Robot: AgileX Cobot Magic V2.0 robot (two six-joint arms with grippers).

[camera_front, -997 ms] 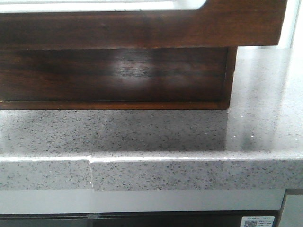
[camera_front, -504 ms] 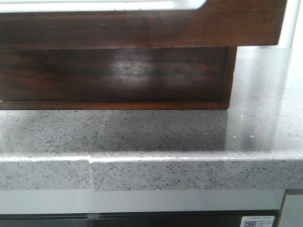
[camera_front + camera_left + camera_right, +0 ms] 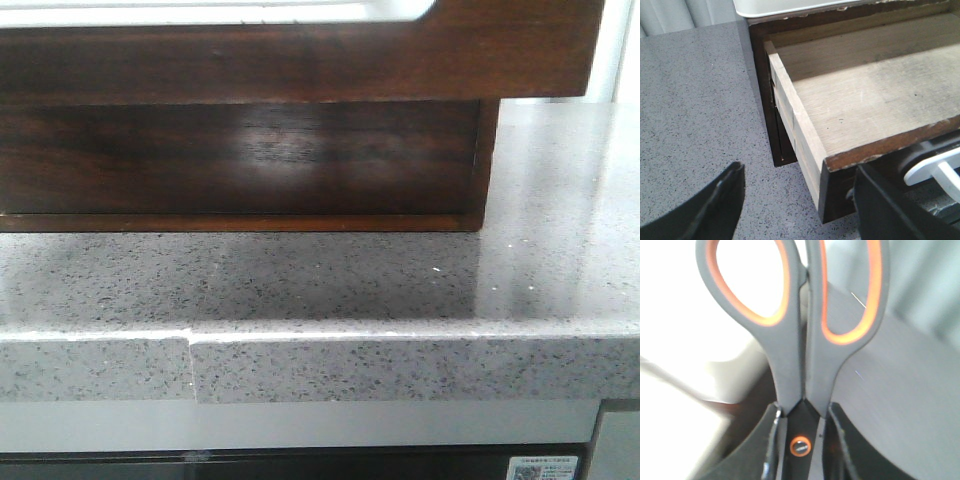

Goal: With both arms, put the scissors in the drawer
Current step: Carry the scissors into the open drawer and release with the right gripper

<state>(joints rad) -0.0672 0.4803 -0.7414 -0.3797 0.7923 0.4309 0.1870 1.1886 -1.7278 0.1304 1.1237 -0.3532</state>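
- While the right gripper [image 3: 799, 440] has its fingers [image 3: 760, 450] clenched on the scissors [image 3: 802, 340] near the pivot screw, the grey and orange handles stand free above the grip, so the scissors can swing or slip if the arm moves fast.
- The drawer [image 3: 865, 100] is pulled out and its pale inside is bare. The scissors are not yet in it, and the right wrist view does not show how near they are to it.
- The left gripper [image 3: 800, 200] has its fingers [image 3: 715, 200] released, one on each side of the drawer's front corner. If this arm moves sideways, a finger can hit the corner and push the drawer crooked or closed.
- If the scissors are let go from high, I think they can bounce on the hard wood or land on the edge and fall to the grey tabletop [image 3: 400, 280].
- Both arms must work near the same opening, so the two can collide there.
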